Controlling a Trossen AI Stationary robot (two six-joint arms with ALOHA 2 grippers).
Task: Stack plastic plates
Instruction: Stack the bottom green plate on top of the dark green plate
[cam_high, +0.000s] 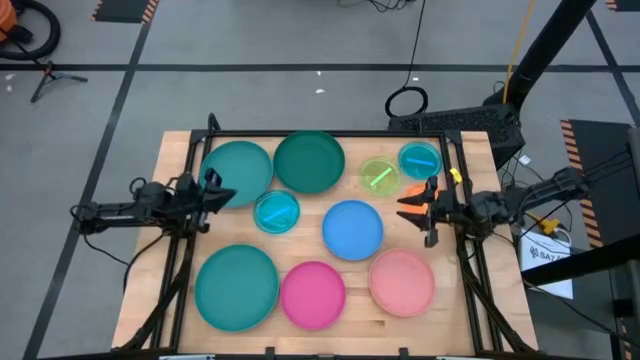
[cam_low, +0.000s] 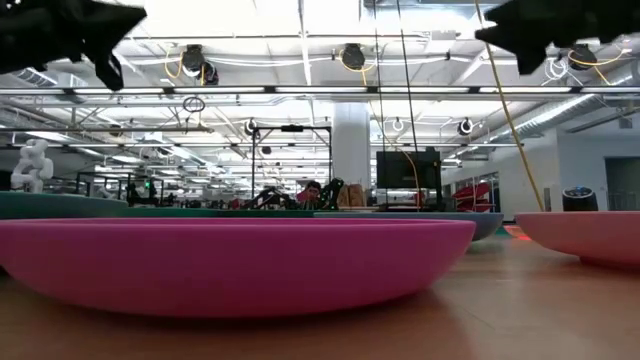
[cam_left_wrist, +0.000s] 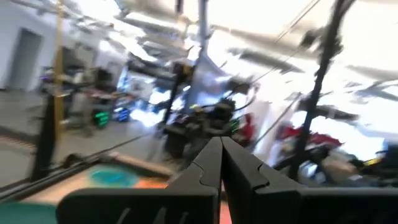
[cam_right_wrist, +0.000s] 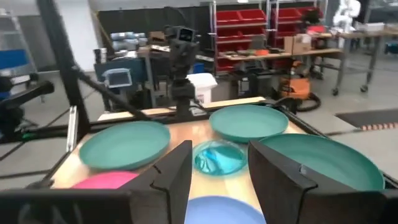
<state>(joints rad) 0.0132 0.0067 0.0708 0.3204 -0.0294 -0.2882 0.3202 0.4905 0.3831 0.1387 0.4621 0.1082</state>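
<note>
Ten plates lie flat and single on the wooden table. Along the far side are two large teal ones (cam_high: 238, 167) (cam_high: 310, 162), a lime-green one (cam_high: 379, 174) and a small cyan one (cam_high: 419, 159). An orange one (cam_high: 413, 189) shows partly under the right arm. In the middle lie another small cyan plate (cam_high: 277, 212) and a blue plate (cam_high: 352, 229). Near me are a teal (cam_high: 236, 286), a magenta (cam_high: 313, 294) and a pale pink plate (cam_high: 402, 281). My left gripper (cam_left_wrist: 221, 152) is shut, raised beside the far-left teal plate. My right gripper (cam_right_wrist: 217, 165) is open, raised by the orange plate.
A dark metal frame (cam_high: 330, 135) runs round the table's far and side edges, with the arms' bases at either side. The low view shows the magenta plate (cam_low: 230, 260) close in front and both grippers high above the table. Bare wood lies between the plates.
</note>
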